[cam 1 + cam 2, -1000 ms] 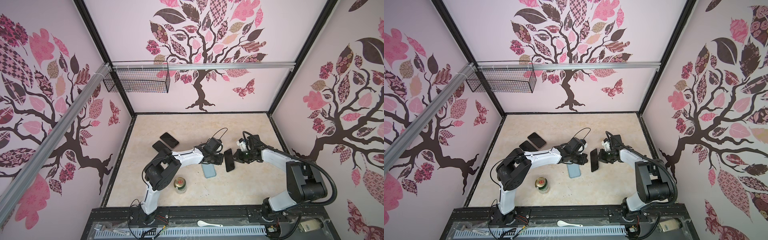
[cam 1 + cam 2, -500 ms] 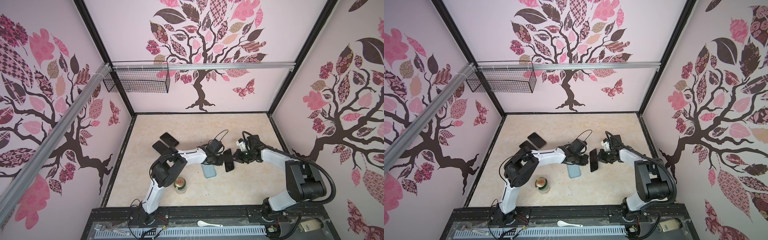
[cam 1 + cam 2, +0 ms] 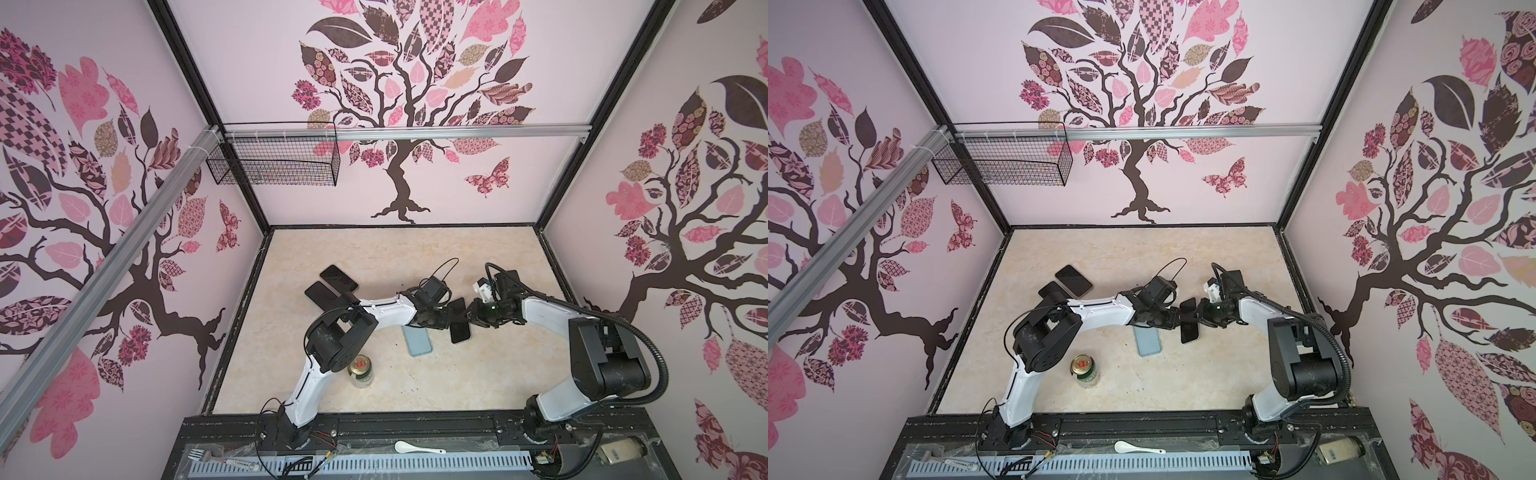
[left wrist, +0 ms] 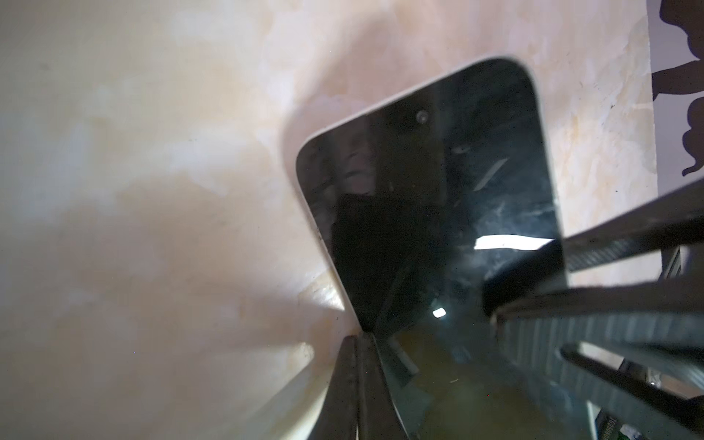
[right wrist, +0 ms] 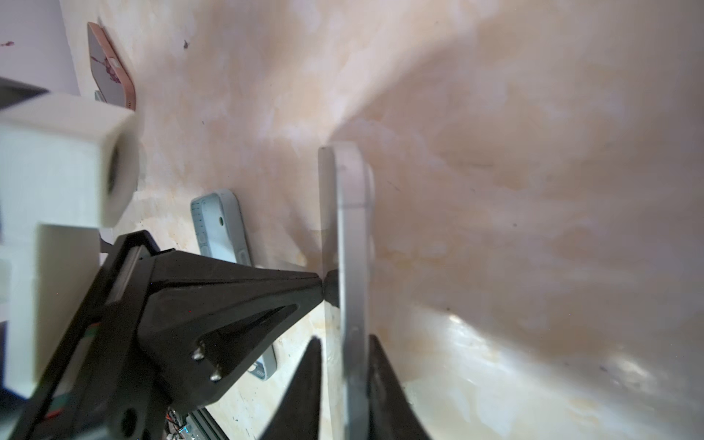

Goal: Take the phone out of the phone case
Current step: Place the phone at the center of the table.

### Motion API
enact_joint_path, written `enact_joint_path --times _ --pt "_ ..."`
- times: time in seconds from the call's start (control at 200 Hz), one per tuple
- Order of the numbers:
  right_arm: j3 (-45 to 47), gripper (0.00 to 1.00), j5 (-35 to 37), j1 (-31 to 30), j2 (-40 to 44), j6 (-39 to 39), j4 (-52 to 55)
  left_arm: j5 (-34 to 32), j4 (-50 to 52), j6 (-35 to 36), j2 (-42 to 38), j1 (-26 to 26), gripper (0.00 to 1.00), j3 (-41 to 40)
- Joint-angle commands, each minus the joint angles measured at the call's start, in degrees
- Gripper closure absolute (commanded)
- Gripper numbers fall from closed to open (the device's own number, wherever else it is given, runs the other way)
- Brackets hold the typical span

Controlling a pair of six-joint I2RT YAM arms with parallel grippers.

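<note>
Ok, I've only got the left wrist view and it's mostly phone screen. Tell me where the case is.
Observer: The case lies flat and empty on the table, close beside the phone but apart from it.
Operator: Now give me the right hand.
Observer: In its own wrist view the right hand straddles the phone edge-on with its jaws open. A gap shows on one side of the phone.

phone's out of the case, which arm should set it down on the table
Right, probably. The left gripper is shut on nothing, touching the phone near its edge; the right gripper stands open around it, with a gap showing on one side, so it has no firm hold.
</note>
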State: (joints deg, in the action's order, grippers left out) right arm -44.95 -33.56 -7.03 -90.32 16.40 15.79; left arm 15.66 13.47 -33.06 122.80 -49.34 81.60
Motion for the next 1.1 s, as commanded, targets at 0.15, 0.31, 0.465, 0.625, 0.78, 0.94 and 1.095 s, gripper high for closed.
enact_joint_path --times 0.15,0.31,0.465,0.625,0.78,0.94,1.095 --pt "-1.45 0.57 4.07 -0.03 -1.81 -0.18 2.05 -0.19 1.20 -0.43 2.68 -0.61 1.00 -0.22" --pt "-1.70 0.48 7.36 0.00 -2.46 -0.55 2.71 0.07 1.20 -0.76 2.71 -0.65 1.00 -0.48" --pt "-2.15 0.44 9.81 -0.03 -3.61 -0.50 2.99 0.51 0.59 -1.25 2.86 -0.66 1.00 -0.86" --pt "-2.83 0.42 16.29 -0.02 -3.70 0.11 4.40 1.13 0.86 -1.13 2.12 -0.65 1.00 -1.18" --pt "-2.11 0.39 22.24 -0.03 1.91 0.51 4.54 -0.58 2.83 -0.62 -3.53 -0.52 0.99 -0.93" --pt "0.06 0.37 27.68 -0.54 12.03 1.66 2.87 -4.37 5.96 0.09 -11.56 0.63 0.94 0.94" --pt "-1.11 0.41 34.18 -9.25 16.99 2.43 4.95 -5.80 7.73 1.38 -20.47 3.57 0.83 -2.01"
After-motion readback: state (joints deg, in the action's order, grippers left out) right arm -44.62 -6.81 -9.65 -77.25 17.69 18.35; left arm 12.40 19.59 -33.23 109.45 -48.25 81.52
